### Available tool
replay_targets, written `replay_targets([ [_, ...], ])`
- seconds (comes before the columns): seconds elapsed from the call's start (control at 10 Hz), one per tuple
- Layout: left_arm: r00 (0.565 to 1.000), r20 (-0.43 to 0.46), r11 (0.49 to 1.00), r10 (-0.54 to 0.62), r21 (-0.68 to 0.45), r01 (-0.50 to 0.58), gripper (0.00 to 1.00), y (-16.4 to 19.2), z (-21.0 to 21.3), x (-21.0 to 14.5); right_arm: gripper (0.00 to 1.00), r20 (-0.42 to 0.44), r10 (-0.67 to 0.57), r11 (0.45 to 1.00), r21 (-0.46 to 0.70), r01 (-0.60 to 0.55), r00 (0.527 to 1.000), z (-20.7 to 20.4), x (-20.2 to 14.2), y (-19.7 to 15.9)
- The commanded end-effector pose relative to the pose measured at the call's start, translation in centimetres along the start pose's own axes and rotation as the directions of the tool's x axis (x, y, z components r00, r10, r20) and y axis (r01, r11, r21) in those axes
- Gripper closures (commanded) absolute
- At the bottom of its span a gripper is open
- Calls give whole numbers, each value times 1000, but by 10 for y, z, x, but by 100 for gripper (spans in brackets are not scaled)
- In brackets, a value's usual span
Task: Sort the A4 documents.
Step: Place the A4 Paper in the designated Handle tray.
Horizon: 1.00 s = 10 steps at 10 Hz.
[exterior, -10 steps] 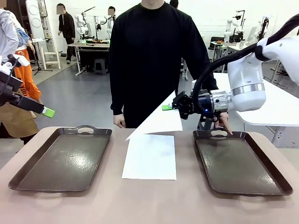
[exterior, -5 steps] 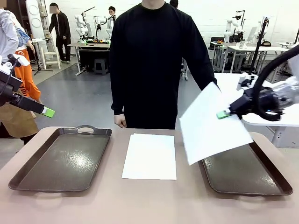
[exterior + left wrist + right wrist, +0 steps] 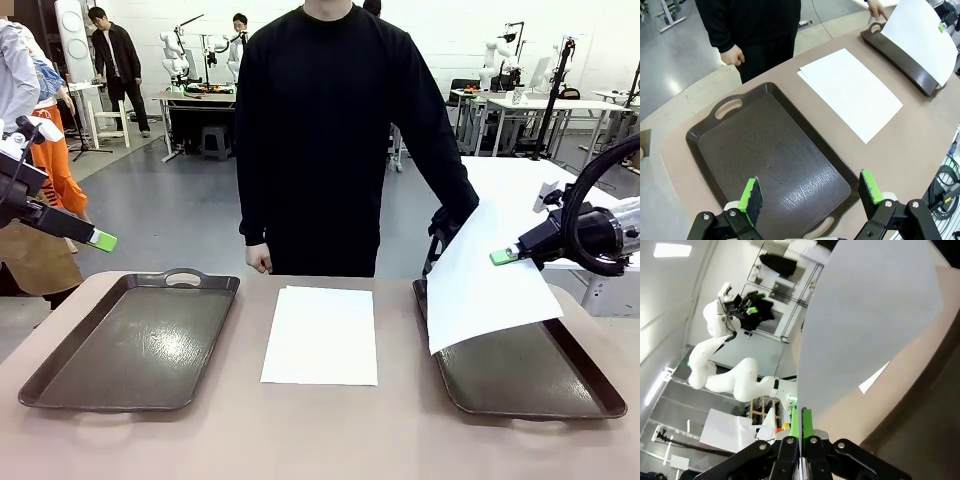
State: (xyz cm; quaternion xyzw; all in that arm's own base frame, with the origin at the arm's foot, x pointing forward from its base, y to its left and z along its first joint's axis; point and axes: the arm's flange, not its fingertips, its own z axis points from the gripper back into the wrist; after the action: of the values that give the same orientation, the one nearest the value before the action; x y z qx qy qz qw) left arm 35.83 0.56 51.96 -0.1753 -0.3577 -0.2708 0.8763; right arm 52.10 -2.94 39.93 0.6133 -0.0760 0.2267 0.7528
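The right pincer [image 3: 505,256] is clamping shut on one edge of a sheet [image 3: 488,285] and holding it in the air at 3 o'clock of the surface [image 3: 300,430]. The sheet is hanging tilted over the far half of the right tray [image 3: 540,385], with its lower edge drooping toward the tray. Whether it is touching the tray cannot be told. In the right wrist view the green pads [image 3: 795,421] are pressing together on the sheet's edge.

A stack [image 3: 320,335] of white sheets is lying flat at the centre, between the two trays and touching neither. The left tray [image 3: 130,340] is sitting at 9 o'clock.

The left pincer [image 3: 103,240] is hovering high beyond the 9 o'clock edge. Its jaws are standing wide apart and gripping nothing, and its own view is looking down on the left tray.

A person [image 3: 330,130] is standing at 12 o'clock. One hand [image 3: 875,9] is resting at the right tray's far handle, and the other hand [image 3: 258,262] is hanging near 11 o'clock.
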Motion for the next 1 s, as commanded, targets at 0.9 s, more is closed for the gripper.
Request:
replay_targets([
  [0.9, 1000, 8, 1000, 0, -8, 0, 0, 2, -1, -1, 99, -124, -45, 997, -75, 36, 991, 28, -18, -106],
])
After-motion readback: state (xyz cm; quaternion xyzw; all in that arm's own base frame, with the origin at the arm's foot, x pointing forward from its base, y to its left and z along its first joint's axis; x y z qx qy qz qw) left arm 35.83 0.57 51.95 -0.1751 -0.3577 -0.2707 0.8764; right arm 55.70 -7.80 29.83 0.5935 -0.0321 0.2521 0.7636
